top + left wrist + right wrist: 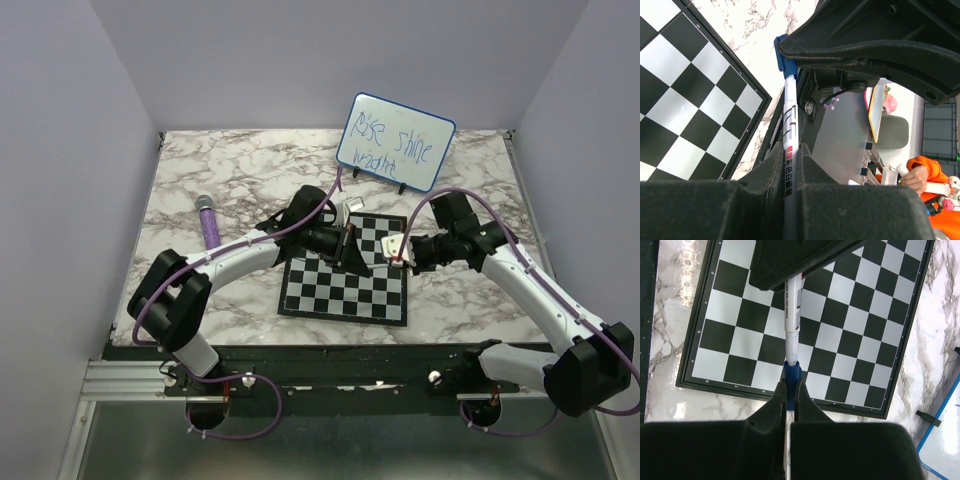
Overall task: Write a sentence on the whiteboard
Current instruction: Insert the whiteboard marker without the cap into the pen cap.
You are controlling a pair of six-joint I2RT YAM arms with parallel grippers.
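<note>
Toward the left edge of the table (230, 170), a purple pen-like object (208, 222) is lying unused, right beside the left arm. The left arm (240, 262) is reaching in over the chessboard (330, 290), which is sitting mid-table near the front edge. The left jaws are clamping fully onto the white barrel of the marker (789, 135) and holding it level above the checkered squares. The blue cap (785, 57) is pointing away from that arm, toward its partner. The right arm (530, 285) is meeting it from the opposite side, and the right jaws are pinching shut on the cap, so the pen is spanning the gap between the two arms. This two-ended hold is probably serving to push the cap on. Whether it is fully seated cannot be told. At the far edge, right of centre, the whiteboard (415, 175) is standing propped on its feet. It is tilting back toward the arms and showing the sentence (392, 140) in two blue lines, so the writing appears finished.
</note>
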